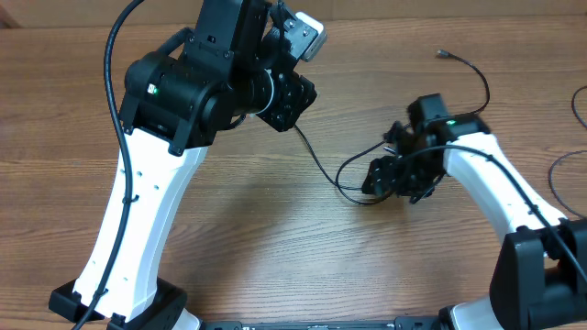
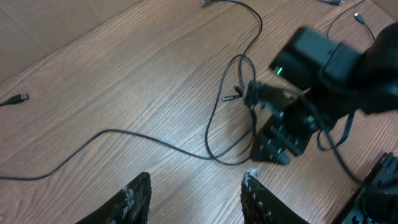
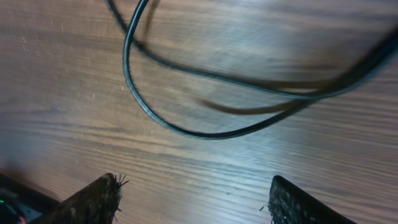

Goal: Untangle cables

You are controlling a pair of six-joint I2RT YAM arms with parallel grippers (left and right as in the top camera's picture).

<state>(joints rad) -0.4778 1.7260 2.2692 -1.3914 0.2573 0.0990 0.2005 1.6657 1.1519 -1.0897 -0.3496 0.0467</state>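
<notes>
I'm seeing the cables (image 3: 211, 135) lying right of mid-table as a loose loop, just beside the right gripper (image 3: 193, 202). One strand is running off under the left arm, and another is arcing away to a plug end (image 1: 443, 54) near the far side. The right jaws are standing spread over the loop, pinching nothing. The left gripper (image 2: 196, 200) is hanging above the wooden table (image 1: 275, 238), jaws also spread and empty, with the loop lying ahead of it.

Thin black flexible cables (image 3: 186, 132) looped across brown wood-grain table (image 3: 74, 93). Right gripper (image 3: 193, 205) fingertips (image 3: 99, 200) spread wide, apart from the loop.
</notes>
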